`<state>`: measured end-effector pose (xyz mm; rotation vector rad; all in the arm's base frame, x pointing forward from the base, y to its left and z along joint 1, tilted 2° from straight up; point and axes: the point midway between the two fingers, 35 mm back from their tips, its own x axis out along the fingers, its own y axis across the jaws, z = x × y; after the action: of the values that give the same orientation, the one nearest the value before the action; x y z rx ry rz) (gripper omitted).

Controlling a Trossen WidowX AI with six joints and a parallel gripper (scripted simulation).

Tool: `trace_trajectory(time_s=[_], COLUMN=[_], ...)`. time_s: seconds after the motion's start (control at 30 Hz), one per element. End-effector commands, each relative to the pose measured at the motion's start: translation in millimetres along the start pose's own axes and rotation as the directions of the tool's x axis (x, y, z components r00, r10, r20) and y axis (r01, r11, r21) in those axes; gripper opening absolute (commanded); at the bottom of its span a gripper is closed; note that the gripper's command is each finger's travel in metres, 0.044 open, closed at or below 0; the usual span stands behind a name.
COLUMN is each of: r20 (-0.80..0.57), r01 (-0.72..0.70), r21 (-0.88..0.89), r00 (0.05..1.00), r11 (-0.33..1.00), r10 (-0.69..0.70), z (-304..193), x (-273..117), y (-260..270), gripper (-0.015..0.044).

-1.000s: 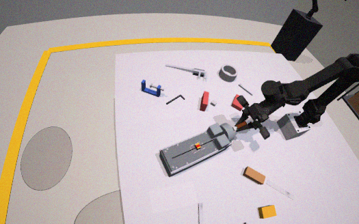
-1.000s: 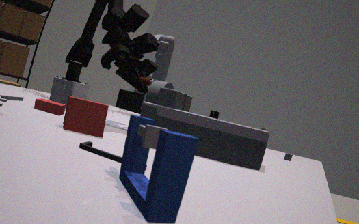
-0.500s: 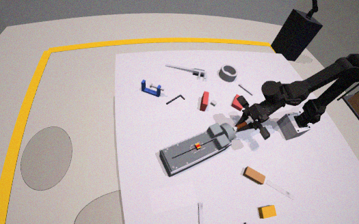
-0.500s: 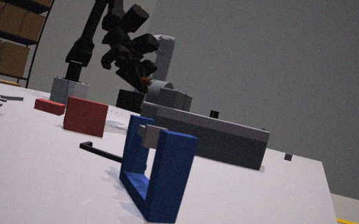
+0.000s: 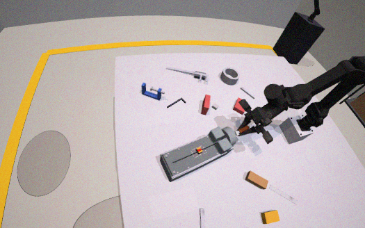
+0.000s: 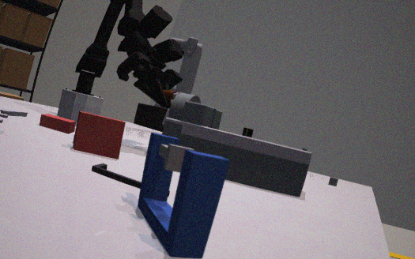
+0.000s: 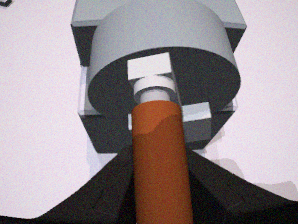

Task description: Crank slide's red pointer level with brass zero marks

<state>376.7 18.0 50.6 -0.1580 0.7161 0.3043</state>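
Note:
The grey machine (image 5: 188, 163) (image 6: 265, 170) lies on the table, its round hub (image 5: 231, 135) (image 7: 160, 30) at the end nearest the arm. The slide with its red and yellow pointer (image 5: 199, 150) sits about midway along the slot on top. The zero marks are too small to make out, so I cannot tell whether the pointer is level with them. The orange crank handle (image 7: 160, 160) (image 6: 168, 94) stands out from the hub on a white pin. My gripper (image 5: 242, 129) is shut on the handle, with one dark finger on each side of it in the wrist view.
Two red blocks (image 5: 206, 104) (image 5: 238, 106), a grey ring (image 5: 229, 76) and a blue clamp (image 5: 151, 94) (image 6: 198, 205) lie beyond the machine. A black hex key (image 5: 175, 103) lies between clamp and machine. An orange-brown block (image 5: 256, 180) and a yellow block (image 5: 270, 217) lie on the near side.

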Motion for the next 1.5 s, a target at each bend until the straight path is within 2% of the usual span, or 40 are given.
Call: trace_trajectory(time_s=[0.0,1.47], r20=[-0.005,-0.005], r01=[-0.024,-0.025], r21=[-0.003,-0.003], r00=[1.000,1.000], r11=[1.000,1.000], r10=[0.024,0.025], z=[-1.9,-5.5], x=[1.8,5.4], y=[8.9,13.8], gripper=[0.0000,0.0000])
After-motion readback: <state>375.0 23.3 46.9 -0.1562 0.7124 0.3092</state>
